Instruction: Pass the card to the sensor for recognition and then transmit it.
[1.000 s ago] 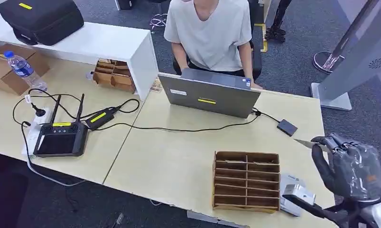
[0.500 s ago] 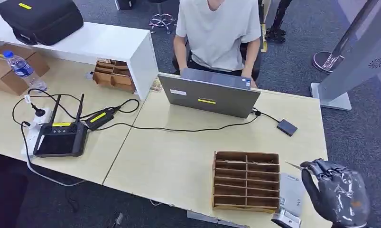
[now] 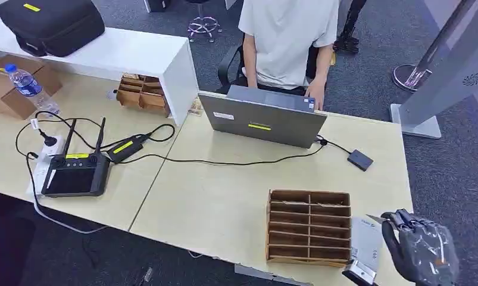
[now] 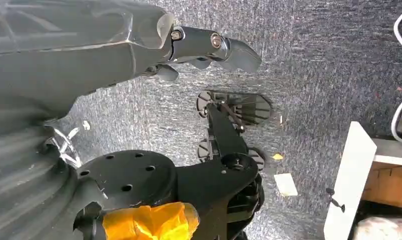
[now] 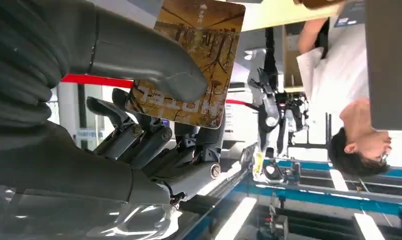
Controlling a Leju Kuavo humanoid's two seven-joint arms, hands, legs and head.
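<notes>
On the table, from left to right, with places told from the right hand:

Water bottle (image 3: 28,87): at the far left, upright beside a cardboard box (image 3: 10,89) — well apart from the hand.

Black case (image 3: 52,22): on the white shelf (image 3: 135,53), far left and far from the hand.

Controller (image 3: 75,174): black, with two antennas standing up, cables around it; well apart, to the left of the hand.

Laptop (image 3: 263,118): open, grey back turned to the robot; a person (image 3: 290,42) in a pale shirt sits behind it with one hand at its edge.

Wooden organizer (image 3: 309,226): brown tray with many slots, just left of the hand.

Sensor (image 3: 360,159): small black box on a cable, lying flat near the far right side of the table (image 3: 224,196), beyond the hand and apart from it.

Pale device (image 3: 365,247): flat, light grey, between the organizer and the hand, at the table's near edge.

Right hand (image 3: 419,250): at the near right corner of the table, dark fingers closed — it holds the card.

Card (image 5: 188,60): brown picture card with white letters, clamped between the thick grey thumb and the darker fingers (image 5: 138,135) of the right hand; in the head view only its thin edge is seen at the fingertips.

Left hand (image 4: 209,47): it hangs over grey carpet; fingers a little curled and holding nothing.
</notes>
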